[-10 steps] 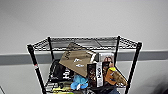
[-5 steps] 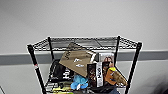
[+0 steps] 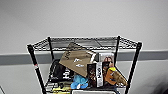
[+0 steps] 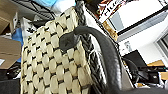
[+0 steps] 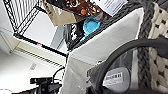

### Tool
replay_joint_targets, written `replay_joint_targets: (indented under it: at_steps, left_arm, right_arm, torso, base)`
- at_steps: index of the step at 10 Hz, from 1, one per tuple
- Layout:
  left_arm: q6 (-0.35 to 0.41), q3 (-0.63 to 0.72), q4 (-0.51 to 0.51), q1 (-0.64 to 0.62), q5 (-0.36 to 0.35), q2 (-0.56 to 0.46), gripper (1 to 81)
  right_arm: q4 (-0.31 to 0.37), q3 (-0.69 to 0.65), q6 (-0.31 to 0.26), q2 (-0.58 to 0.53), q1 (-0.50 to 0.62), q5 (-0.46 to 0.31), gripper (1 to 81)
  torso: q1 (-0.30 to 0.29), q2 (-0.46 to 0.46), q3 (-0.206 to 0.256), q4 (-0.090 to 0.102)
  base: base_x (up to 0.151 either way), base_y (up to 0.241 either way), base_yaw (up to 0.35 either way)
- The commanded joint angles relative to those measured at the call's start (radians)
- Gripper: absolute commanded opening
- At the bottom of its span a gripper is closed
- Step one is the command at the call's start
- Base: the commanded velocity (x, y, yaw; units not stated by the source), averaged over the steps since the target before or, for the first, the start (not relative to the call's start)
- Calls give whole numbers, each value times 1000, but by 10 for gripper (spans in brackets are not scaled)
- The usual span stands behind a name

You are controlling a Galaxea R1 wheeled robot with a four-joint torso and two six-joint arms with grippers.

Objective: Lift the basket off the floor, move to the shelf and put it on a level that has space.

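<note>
Tool state at either wrist: closed on a basket handle. Woven basket [image 4: 52, 65] raised before the wire rack [image 3: 85, 65]; top tier [image 3: 85, 43], upper centre, bare. Basket rim risen into head view; placement pending.

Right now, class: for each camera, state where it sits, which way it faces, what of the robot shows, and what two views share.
Head view: high on the robot, facing the shelf against a pale wall; its top level lies bare; none of the robot's body is discernible.
Left wrist view: on the left arm, close against the basket, at a black loop handle.
Right wrist view: on the right arm, looking into the basket's white lining, past its other handle.
Both wrist views share the basket.
</note>
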Motion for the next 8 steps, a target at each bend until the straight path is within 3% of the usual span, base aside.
replay_joint_targets:
  at_steps: [1,8]
  left_arm:
    - [9,179,29,-180,-36,-35,10]
    - [6,294,-64,-337,-30,-100,10]
  right_arm:
    - [54,137,8,-30,174,-18,10]
    - [146,226,8,-96,329,-61,10]
  torso:
    - [0,0,0,0]
    - [0,0,0,0]
  base:
    - [0,0,0]
    - [0,0,0]
